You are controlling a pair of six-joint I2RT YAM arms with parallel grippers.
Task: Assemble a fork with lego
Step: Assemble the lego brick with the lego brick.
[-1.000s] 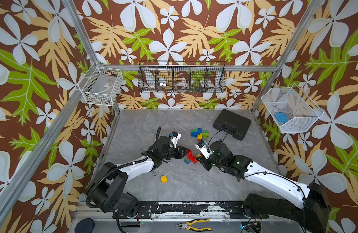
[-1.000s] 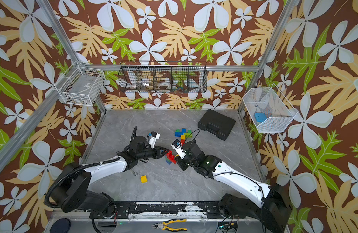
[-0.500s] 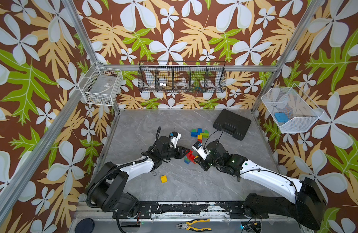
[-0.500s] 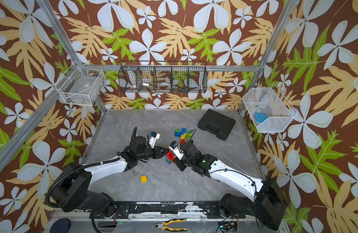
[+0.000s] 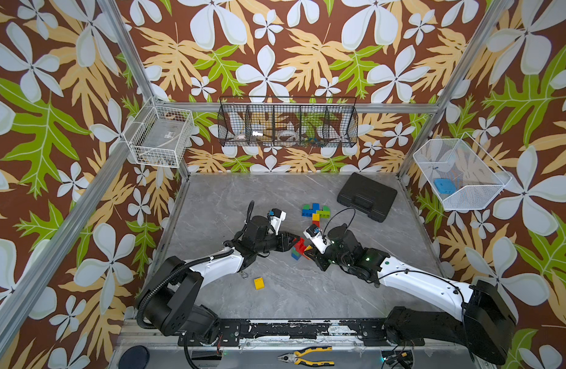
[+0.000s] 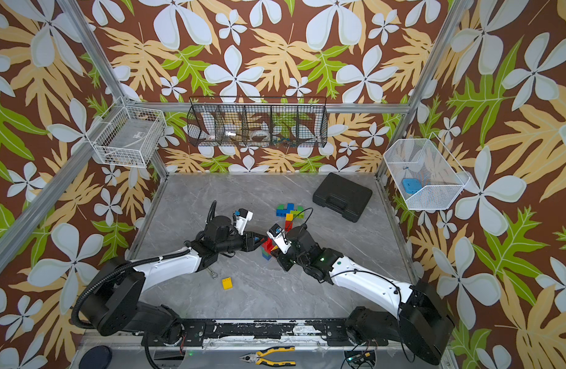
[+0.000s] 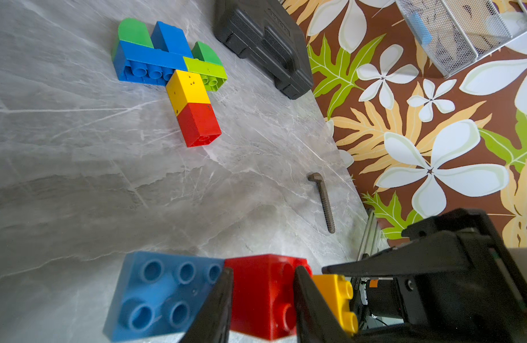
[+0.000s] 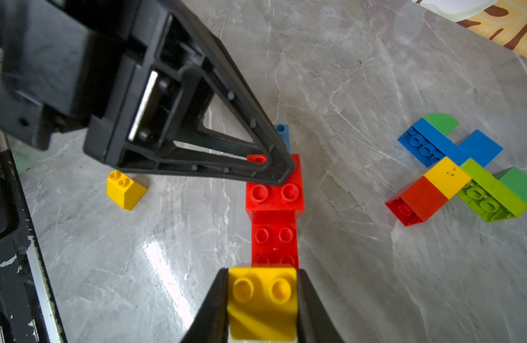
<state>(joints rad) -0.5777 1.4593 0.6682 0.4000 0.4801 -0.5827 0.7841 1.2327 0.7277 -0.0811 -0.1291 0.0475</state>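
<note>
Between my two grippers, at the table's middle, a short row of lego (image 5: 298, 247) lies in both top views (image 6: 267, 247). My left gripper (image 7: 263, 270) is shut on a red brick (image 7: 256, 300) of that row, with a blue brick (image 7: 161, 291) joined beyond it. A yellow brick (image 8: 262, 300) sits in my right gripper (image 8: 261, 271), which is shut on it. That yellow brick butts against the end of the red bricks (image 8: 274, 237). The left gripper's fingers (image 8: 274, 166) cover the far red brick.
A built cluster of blue, green, yellow and red bricks (image 5: 315, 211) lies behind the grippers. One loose yellow brick (image 5: 259, 283) sits near the left forearm. A black case (image 5: 366, 196) lies at the back right, a bolt (image 7: 323, 202) on the table, and wire baskets (image 5: 288, 126) on the walls.
My right gripper has crept a little toward the left gripper, carrying the yellow brick up to the red bricks. The left arm has stayed put.
</note>
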